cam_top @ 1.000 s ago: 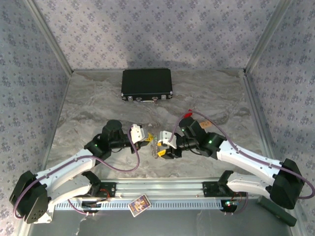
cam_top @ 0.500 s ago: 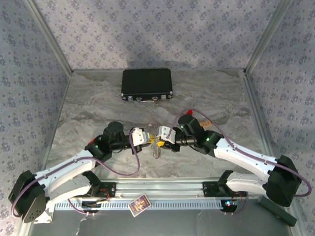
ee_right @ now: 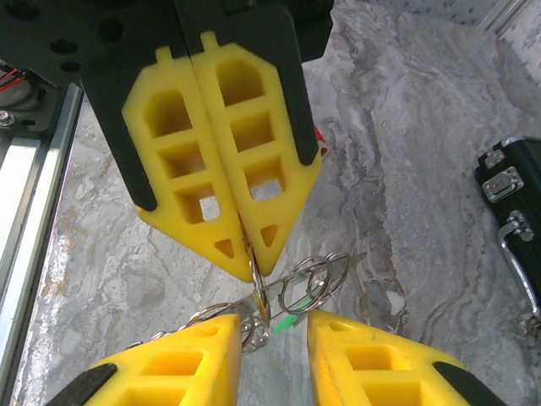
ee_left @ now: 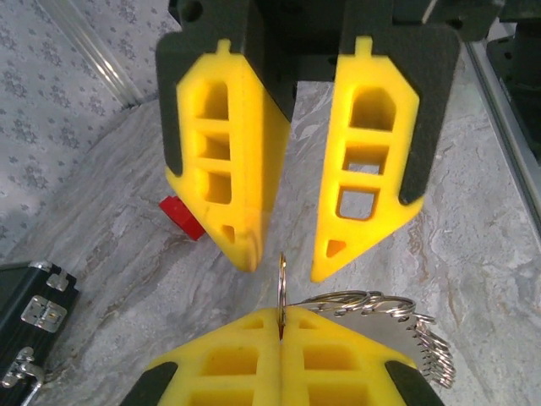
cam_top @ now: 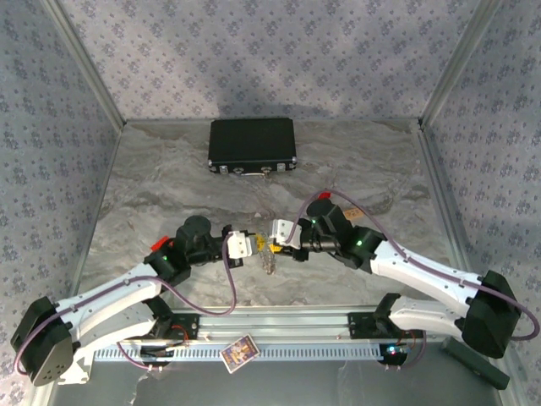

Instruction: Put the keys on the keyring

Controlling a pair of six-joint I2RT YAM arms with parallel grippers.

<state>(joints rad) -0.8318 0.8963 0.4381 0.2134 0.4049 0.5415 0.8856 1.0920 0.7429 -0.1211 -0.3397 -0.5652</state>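
Well in front of the black rectangular case [cam_top: 252, 145], the left gripper [ee_right: 245, 245] clenches the thin silvery metal keyring [ee_right: 256, 283] by its rim, so the released right gripper [ee_left: 287, 264] should approach that rim squarely.

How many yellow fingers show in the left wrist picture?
4: two of the left gripper at the bottom, pressed together on a thin metal ring; two of the right gripper above, standing apart.

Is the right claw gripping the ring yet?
No: the right claw has its fingers apart, with a gap on either side of the ring, which the shut left claw pinches edge-on.
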